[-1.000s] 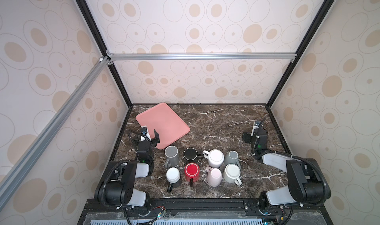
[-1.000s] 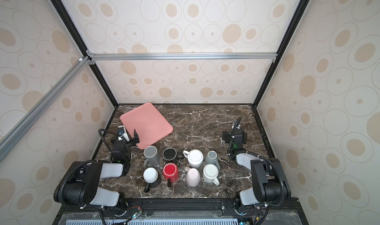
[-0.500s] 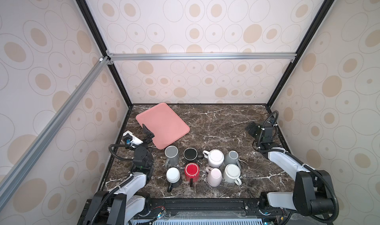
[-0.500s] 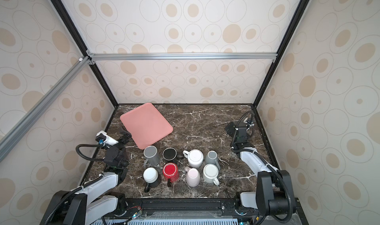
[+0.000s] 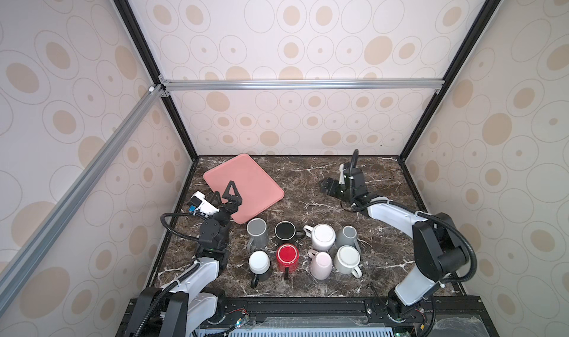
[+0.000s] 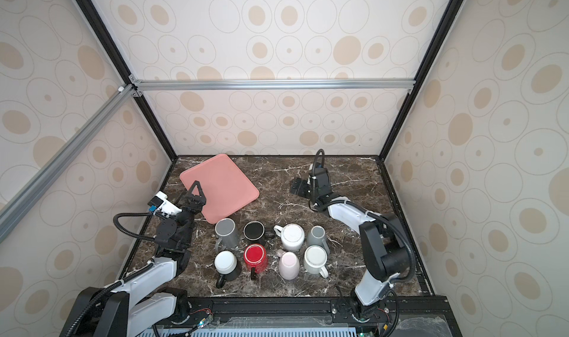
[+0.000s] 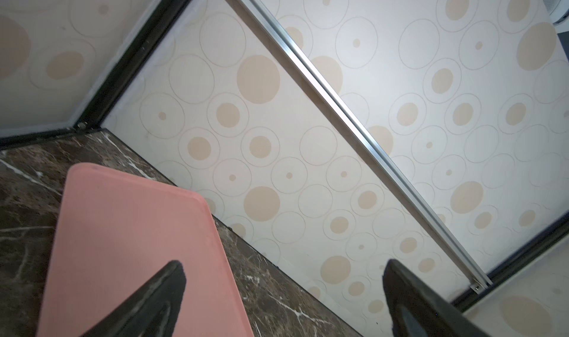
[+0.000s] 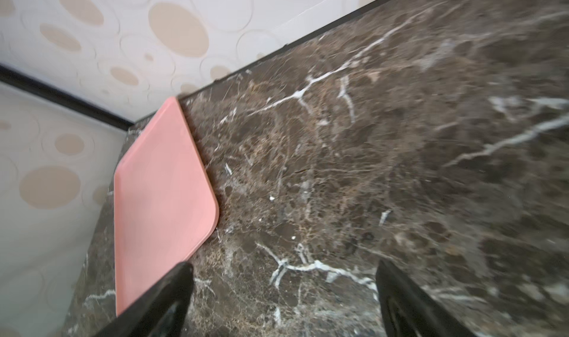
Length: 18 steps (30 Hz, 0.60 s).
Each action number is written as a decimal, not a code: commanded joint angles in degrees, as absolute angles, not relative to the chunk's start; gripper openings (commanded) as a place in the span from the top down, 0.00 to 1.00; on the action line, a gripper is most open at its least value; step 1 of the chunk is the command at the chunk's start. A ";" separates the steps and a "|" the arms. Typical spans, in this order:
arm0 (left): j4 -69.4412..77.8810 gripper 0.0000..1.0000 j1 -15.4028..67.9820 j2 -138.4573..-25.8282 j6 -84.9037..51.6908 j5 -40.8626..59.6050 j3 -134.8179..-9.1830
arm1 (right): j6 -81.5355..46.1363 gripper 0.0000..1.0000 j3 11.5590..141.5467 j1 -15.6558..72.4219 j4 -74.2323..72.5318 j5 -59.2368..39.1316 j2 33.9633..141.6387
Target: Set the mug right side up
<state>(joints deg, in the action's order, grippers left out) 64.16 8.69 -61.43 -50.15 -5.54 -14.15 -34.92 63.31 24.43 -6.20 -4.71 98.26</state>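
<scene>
Top views: mugs (image 5: 322, 235) (near tray (image 5: 246, 181))

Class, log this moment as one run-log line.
left end effector: open, empty | right end effector: open, empty | mugs: none gripped

Soft, even light is filling the enclosure in both top views and bouncing off the pale walls. The mugs (image 5: 322, 235) are throwing only faint, short shadows on the dark marble surface (image 5: 301, 178). The wide lens is splaying the walls outward at the frame edges. In the right wrist view, motion blur is smearing the surface veins, and the right tool (image 8: 283, 266) is sitting dark and unfocused along the lower edge. In the left wrist view, the aluminium bar (image 7: 338, 112) is gleaming.
</scene>
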 commanded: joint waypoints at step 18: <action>55.03 0.01 9.76 -51.46 -54.02 -1.52 -13.80 | -46.17 0.35 95.90 39.80 11.84 2.80 127.71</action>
<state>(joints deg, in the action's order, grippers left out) 55.99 9.41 -52.03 -52.99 -0.75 -13.82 -43.57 92.71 38.89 8.49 0.56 125.45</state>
